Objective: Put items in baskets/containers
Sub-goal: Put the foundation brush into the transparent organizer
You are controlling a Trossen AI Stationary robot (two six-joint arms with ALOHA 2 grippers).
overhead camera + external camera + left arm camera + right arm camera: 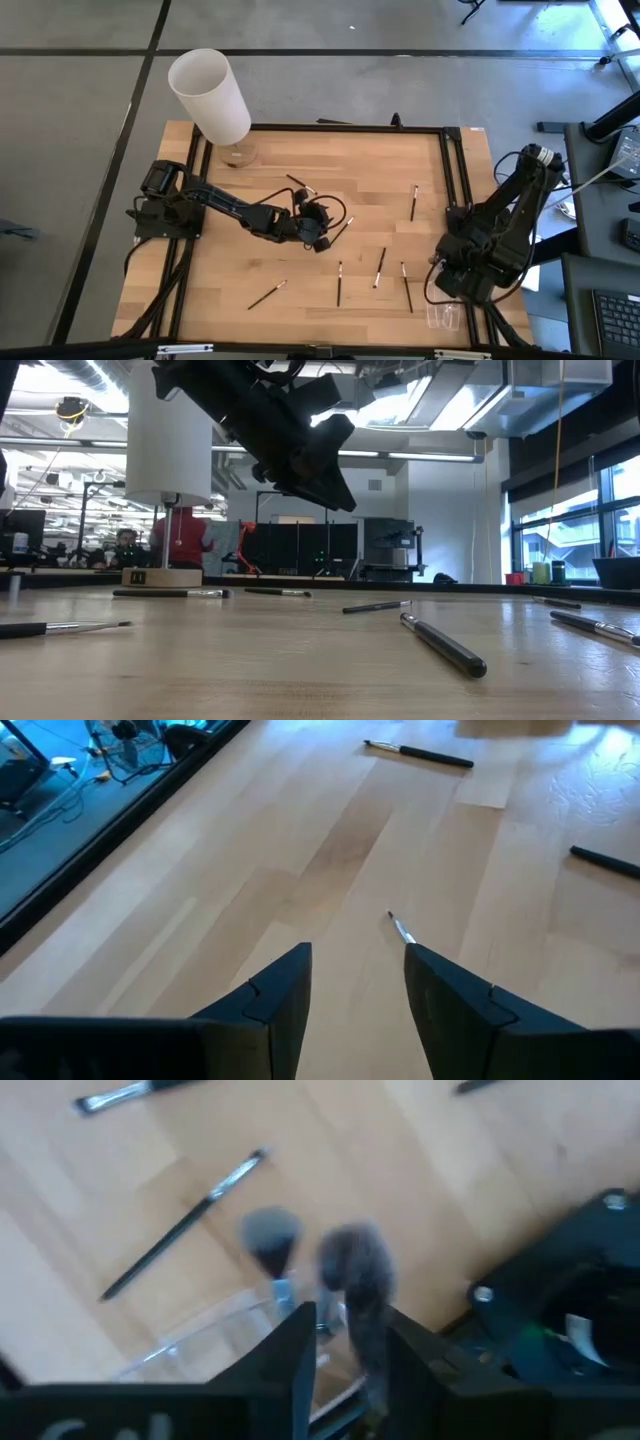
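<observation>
1. The counter is ringed by a black rail. A white-shaded lamp stands at its 11 o'clock corner. The widest bare wood lies from 12 to 1 o'clock.
2. The left claw hangs above the wood near the centre. It is released, fingers apart with nothing between them. The wrist view shows a brush tip lying just ahead of it.
3. Seven loose brushes can be counted lying flat in the high view.
   - A slanted brush at 7 o'clock runs from 8 to 2.
   - A short one and a second slanted one lie either side of the left claw.
   - Three brushes sit near 5 to 6 o'clock, all running roughly 12 to 6 and well apart.
   - One more at 2 o'clock runs 12 to 6, near the right rail.
4. The clear holder sits at the 5 o'clock corner, just beside the counter's near edge. One fluffy-headed brush stands in it, head up.
5. The right claw is over the holder. A second, blurred brush is upright between its fingers; whether it is clenched on that brush or released cannot be told.
</observation>
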